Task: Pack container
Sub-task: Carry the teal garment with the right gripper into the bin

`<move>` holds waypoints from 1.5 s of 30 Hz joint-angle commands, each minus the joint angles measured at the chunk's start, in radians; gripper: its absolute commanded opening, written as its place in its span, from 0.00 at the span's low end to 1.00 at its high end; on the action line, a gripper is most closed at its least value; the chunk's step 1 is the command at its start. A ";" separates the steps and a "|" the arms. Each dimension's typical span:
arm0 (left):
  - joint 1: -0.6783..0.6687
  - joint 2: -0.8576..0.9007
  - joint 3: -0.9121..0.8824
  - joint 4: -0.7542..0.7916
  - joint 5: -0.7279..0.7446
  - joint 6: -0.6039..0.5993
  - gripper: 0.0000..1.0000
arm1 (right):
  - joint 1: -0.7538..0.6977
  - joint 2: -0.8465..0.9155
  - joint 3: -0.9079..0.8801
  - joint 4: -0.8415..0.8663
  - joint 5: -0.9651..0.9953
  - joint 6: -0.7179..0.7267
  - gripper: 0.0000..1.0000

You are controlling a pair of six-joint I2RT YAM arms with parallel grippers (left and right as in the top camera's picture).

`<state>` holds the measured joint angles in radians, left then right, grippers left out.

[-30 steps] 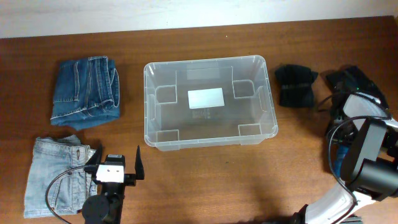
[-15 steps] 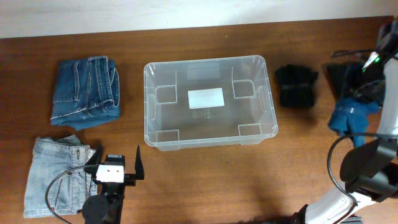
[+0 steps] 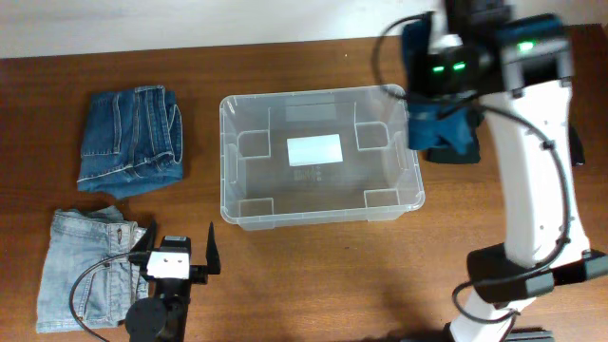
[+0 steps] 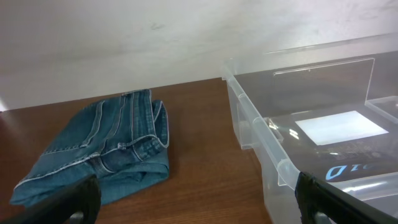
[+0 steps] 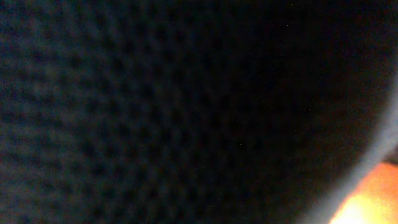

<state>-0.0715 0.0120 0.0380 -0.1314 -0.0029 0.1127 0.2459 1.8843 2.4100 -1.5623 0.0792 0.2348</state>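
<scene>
Right arm (image 3: pixel 534 123) swung over, blue garment (image 3: pixel 461 140) at container's (image 3: pixel 226 161) right rim

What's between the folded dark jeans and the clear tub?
Only bare tabletop separates the dark jeans from the container, seen overhead and from the left wrist.

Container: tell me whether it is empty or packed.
Empty. Inside the container only its white label shows on the bottom; the blue garment hangs by its right rim, not yet inside.
</scene>
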 commanded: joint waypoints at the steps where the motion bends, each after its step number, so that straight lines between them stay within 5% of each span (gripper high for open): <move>1: 0.002 -0.006 -0.006 0.003 0.011 0.016 0.99 | 0.090 0.020 0.027 0.019 0.181 0.019 0.24; 23: 0.002 -0.006 -0.006 0.003 0.011 0.016 0.99 | 0.214 0.419 0.019 -0.020 0.193 0.281 0.22; 32: 0.002 -0.006 -0.006 0.003 0.011 0.016 0.99 | 0.212 0.436 -0.175 0.012 0.207 0.306 0.22; 45: 0.002 -0.006 -0.006 0.003 0.011 0.016 0.99 | 0.212 0.435 -0.212 0.026 0.203 0.306 0.50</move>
<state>-0.0715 0.0120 0.0380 -0.1314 -0.0025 0.1127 0.4553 2.3280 2.1929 -1.5372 0.2546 0.5270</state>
